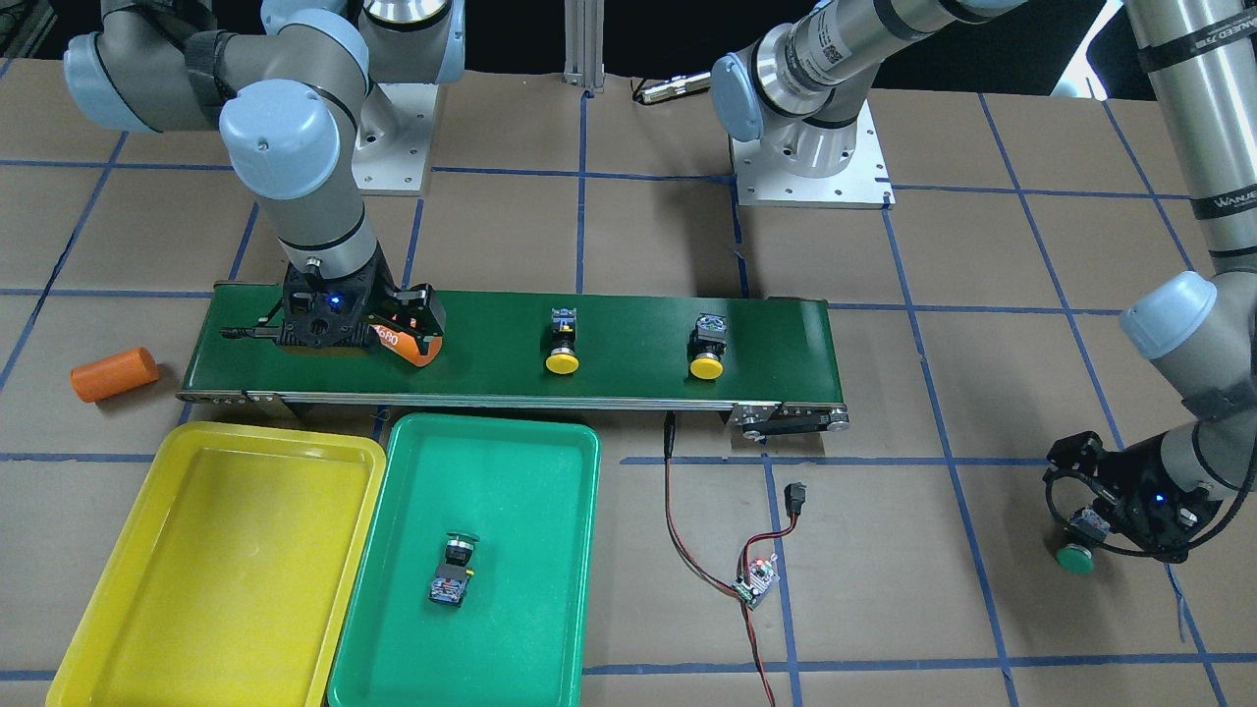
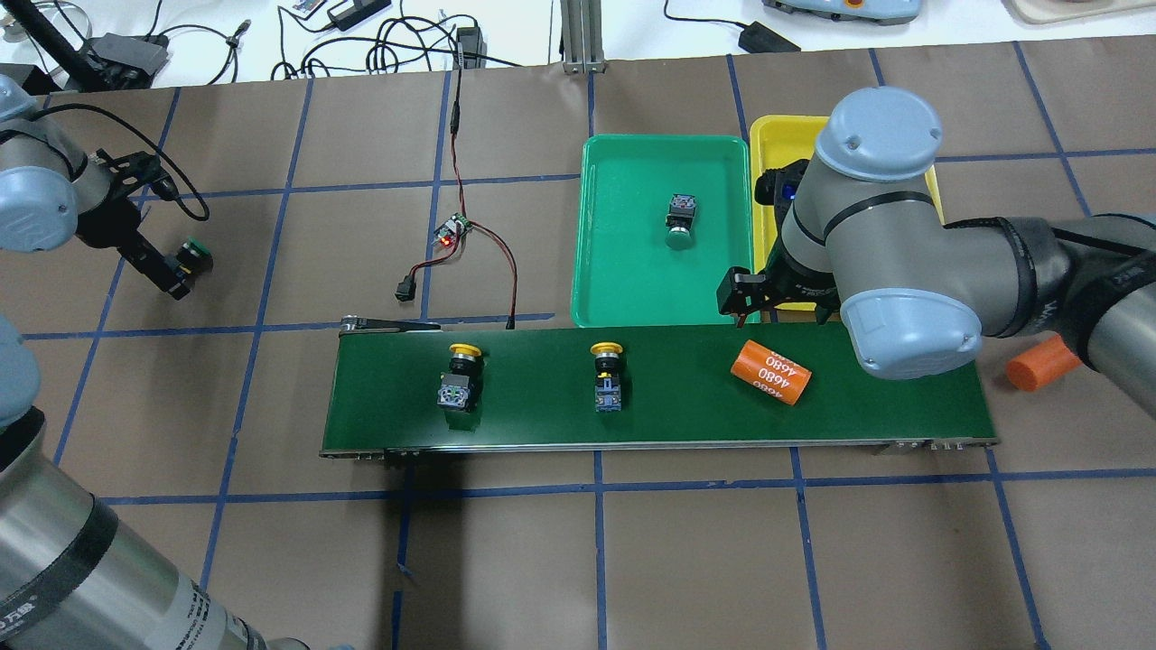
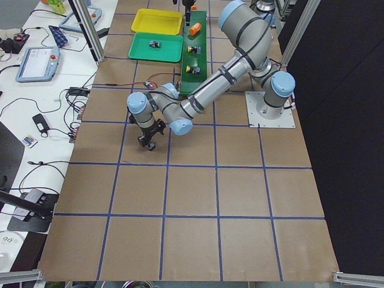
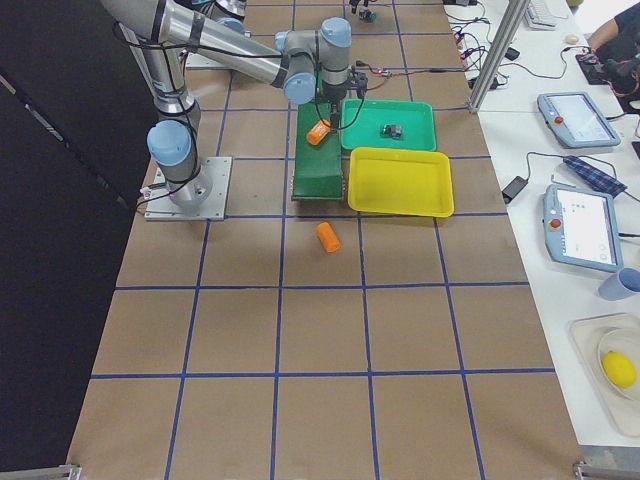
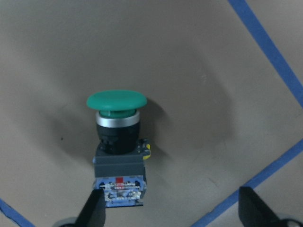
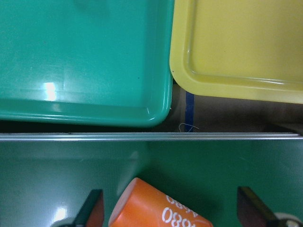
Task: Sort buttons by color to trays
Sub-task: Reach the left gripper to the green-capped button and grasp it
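The left gripper (image 5: 171,204) hangs with jaws spread around the green-capped black push-button (image 5: 117,142) lying on the brown paper table (image 5: 213,71), well apart from the teal plastic tray (image 1: 530,628) where it likely belongs, presumably ready to grasp it, while the right gripper (image 6: 170,198), likewise spread, straddles an orange "4680" cylinder (image 6: 151,210).

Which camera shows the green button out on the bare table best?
The left wrist view: the green button lies left of centre in it, cap and black body sharp, between the open fingers of the left gripper. The front-facing and overhead views show it small, partly hidden by that gripper; the side views barely show it.
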Robot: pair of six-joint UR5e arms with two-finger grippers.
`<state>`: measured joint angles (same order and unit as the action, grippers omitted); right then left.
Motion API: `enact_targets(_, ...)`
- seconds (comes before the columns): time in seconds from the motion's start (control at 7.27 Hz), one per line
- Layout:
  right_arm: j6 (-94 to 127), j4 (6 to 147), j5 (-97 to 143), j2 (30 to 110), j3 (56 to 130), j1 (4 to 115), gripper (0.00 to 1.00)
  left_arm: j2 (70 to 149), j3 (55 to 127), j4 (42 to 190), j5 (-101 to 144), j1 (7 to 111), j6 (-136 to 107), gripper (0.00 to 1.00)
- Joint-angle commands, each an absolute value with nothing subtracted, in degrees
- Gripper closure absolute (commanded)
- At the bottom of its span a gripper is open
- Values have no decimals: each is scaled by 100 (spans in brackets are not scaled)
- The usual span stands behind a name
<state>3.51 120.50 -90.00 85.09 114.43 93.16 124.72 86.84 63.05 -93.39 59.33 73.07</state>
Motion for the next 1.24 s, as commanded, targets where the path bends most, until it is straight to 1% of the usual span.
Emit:
enact_targets(0.0,352,12050,-8991,8508,11443,9316,0,12489,8675,5951,-9369,5933,7444,2)
enact_targets(0.28,334,12050,-8991,8508,11470,9316,0,12796,8684,5461,-9325,5933,7435,2)
enact_targets(0.41,334,12050,-9000,8508,11470,9316,0,12832,8692,5458,-9325,5933,7418,3)
enact_targets(0.55,334,12050,-9000,8508,11470,9316,0,12832,8692,5467,-9325,5933,7374,67)
enact_targets(0.69,343,12050,-9000,8499,11461,9316,0,12736,8814,5458,-9334,5933,7287,82)
enact_targets(0.83,343,12050,-8991,8499,11452,9316,0,12614,8876,5580,-9308,5941,6799,89)
enact_targets(0.96,351,12050,-8991,8499,11461,9316,0,12403,9094,5833,-9247,6063,6020,92)
enact_targets(1.1,352,12050,-8991,8508,11461,9316,0,11853,9419,6262,-9237,6238,5324,92)
